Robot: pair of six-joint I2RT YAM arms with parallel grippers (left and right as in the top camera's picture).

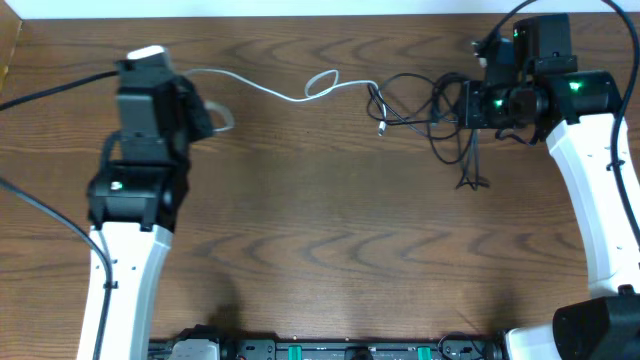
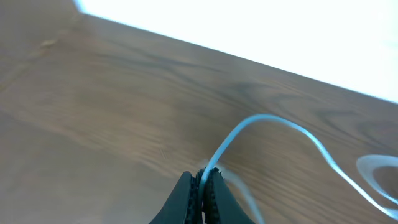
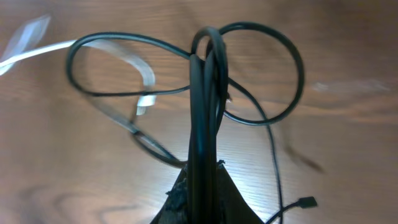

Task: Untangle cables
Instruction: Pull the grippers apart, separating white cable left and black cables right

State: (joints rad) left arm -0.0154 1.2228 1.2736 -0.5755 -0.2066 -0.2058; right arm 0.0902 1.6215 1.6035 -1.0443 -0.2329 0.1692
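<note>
The left jaws are pressed shut on the white cable [image 2: 268,118], gripping it at the very bottom of the left wrist view. From that pinch the cord rises, bends over in an arc to the right and drops toward a small pale loop [image 2: 376,169] hanging in the air [image 2: 93,93] at the right edge. The loop is blurred.

The right jaws are likewise closed, clamped on a bunch of black cables [image 3: 203,112] whose strands run straight up from the grip and fold over at the top. One black loop spreads to the left of the bunch and another to the right. A thin strand trails down the right side, near a small black plug [image 3: 305,202] hanging above the wood. Inside the left loop sits a white end piece [image 3: 145,102]; whether it touches the black cord I cannot tell.

From overhead, the left arm [image 1: 140,120] stands at the left of the bench and the right arm [image 1: 590,150] at the far right, well apart. The white cord stretches between them, from the left jaws above the wood, through its small loop, to the edge of the black tangle. That tangle gathers just beside the right jaws, and two black tails [image 1: 470,170] hang from it toward the near side.
</note>
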